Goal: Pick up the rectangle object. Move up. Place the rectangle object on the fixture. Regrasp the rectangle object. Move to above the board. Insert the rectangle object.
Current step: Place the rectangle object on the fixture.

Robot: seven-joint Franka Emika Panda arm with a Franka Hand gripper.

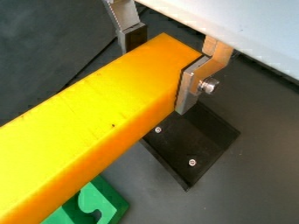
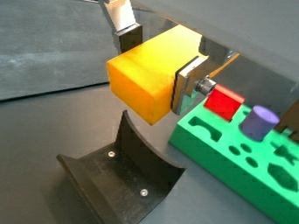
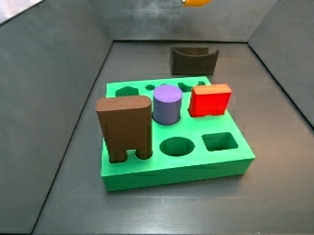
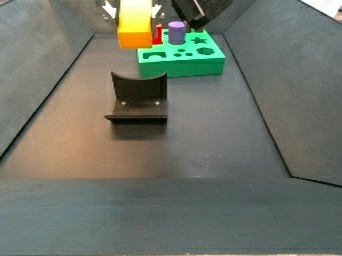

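My gripper (image 1: pixel 162 66) is shut on the rectangle object (image 1: pixel 93 131), a long yellow-orange bar, gripping it near one end with a silver finger (image 1: pixel 191 83) on each side. In a wrist view the bar's square end (image 2: pixel 146 74) faces the camera. In a side view the bar (image 4: pixel 134 25) hangs high in the air, above and behind the dark fixture (image 4: pixel 136 98). The fixture also shows below the bar in both wrist views (image 1: pixel 193 140) (image 2: pixel 122 179). The green board (image 4: pixel 187 55) lies beyond the fixture. In a side view only an orange tip (image 3: pixel 196 3) shows at the frame's edge.
On the board (image 3: pixel 233 165) stand a tall brown block (image 3: pixel 125 128), a purple cylinder (image 3: pixel 167 103) and a red cube (image 3: pixel 211 99). The fixture (image 3: pixel 194 60) stands behind the board. Sloping grey walls (image 4: pixel 54 90) close in the dark floor.
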